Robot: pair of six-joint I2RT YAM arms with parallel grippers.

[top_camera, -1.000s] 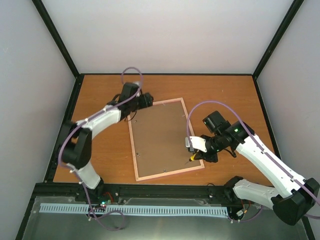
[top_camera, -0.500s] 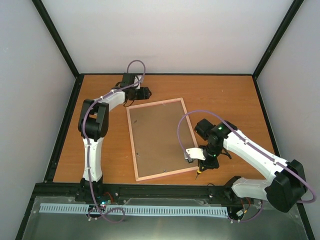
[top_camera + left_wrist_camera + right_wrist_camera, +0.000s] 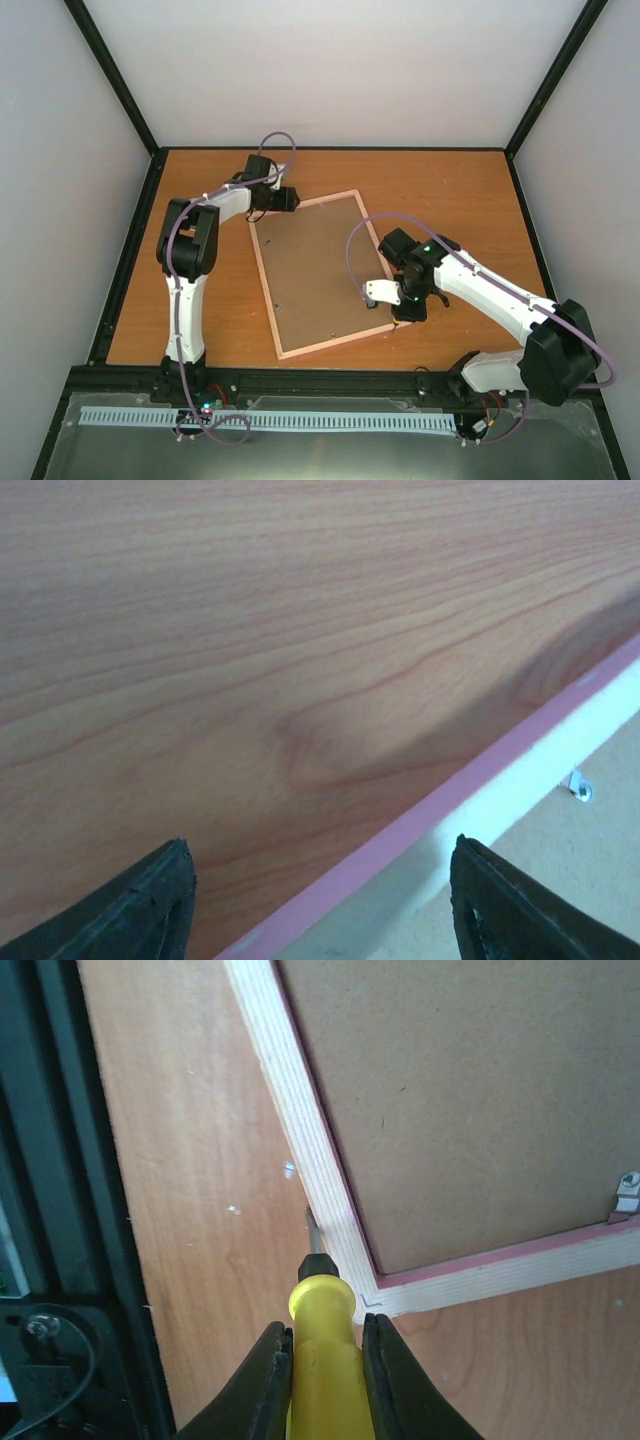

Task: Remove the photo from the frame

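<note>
The frame (image 3: 265, 290) lies face down on the table, its plain brown backing board (image 3: 320, 270) facing up; the photo is hidden under the board. My left gripper (image 3: 290, 198) is at the frame's far left corner. In the left wrist view its jaws (image 3: 320, 905) stand open astride the pink frame edge (image 3: 440, 805), without touching it. My right gripper (image 3: 400, 305) is by the frame's near right corner, shut on a yellow screwdriver (image 3: 320, 1310). The metal tip rests against the outer side of the pale wooden rail (image 3: 300, 1150), close to the corner.
Small metal clips (image 3: 628, 1190) (image 3: 578, 785) hold the backing board (image 3: 450, 1090) in the frame. A black rail (image 3: 70, 1160) runs along the table's near edge, close to the right gripper. Bare wooden tabletop (image 3: 440, 190) surrounds the frame.
The left gripper has come down at the frame's far corner. The right gripper has come down by the frame's near right corner. The frame has turned slightly counter-clockwise.
</note>
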